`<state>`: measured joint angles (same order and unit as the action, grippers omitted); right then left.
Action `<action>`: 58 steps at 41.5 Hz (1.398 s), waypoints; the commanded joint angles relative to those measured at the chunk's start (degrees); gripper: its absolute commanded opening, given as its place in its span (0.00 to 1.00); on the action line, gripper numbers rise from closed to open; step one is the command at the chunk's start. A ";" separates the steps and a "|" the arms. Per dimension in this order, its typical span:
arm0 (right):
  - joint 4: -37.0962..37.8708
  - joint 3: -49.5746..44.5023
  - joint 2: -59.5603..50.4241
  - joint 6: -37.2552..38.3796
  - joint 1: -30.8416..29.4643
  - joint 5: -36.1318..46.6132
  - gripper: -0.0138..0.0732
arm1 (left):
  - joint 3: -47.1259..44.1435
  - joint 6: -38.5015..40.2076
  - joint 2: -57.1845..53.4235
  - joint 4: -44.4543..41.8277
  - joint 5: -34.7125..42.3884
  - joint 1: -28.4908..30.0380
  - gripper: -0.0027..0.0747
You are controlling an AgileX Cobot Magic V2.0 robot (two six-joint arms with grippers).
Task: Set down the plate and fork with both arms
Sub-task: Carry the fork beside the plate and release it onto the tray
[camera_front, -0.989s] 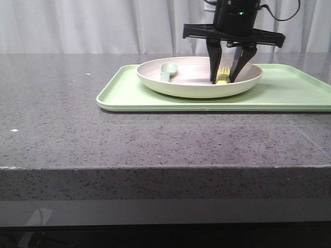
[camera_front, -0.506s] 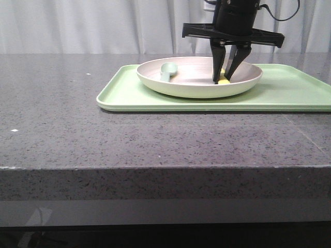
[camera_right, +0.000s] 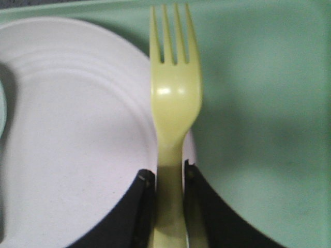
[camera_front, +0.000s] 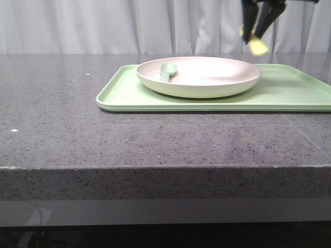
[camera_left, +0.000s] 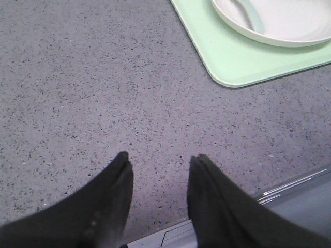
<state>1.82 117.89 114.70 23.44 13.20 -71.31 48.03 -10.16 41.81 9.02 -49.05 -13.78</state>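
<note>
The pinkish-cream plate sits on the light green tray. My right gripper is shut on the handle of the pale yellow fork and holds it in the air above the plate's right rim. In the right wrist view the fork sticks out between the fingers over the plate's edge, with the gripper closed on its handle. My left gripper is open and empty over bare counter, apart from the tray corner and the plate.
A pale blue-green spoon lies in the left part of the plate; it also shows in the left wrist view. The grey speckled counter stretches left of the tray. The counter's front edge is close to my left gripper.
My right gripper closed on the fork inside the plate and has lifted it up and to the right, clear of the plate. The plate and spoon have not moved.
</note>
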 commanded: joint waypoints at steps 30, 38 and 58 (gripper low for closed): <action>-10.89 -8.72 -0.77 -18.16 -10.87 -4.32 0.25 | 1.56 0.63 -0.20 0.72 3.51 0.18 0.37; -11.39 -8.72 -0.66 -18.11 -10.81 -3.56 0.32 | 1.56 0.63 -0.20 0.72 3.51 0.18 0.37; -11.29 -7.27 -3.95 -18.59 -9.59 -4.15 0.55 | 1.56 0.63 -0.20 0.72 3.51 0.18 0.37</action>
<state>-8.68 108.67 116.82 6.08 2.92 -70.92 48.03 -10.16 41.81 9.02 -49.05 -13.78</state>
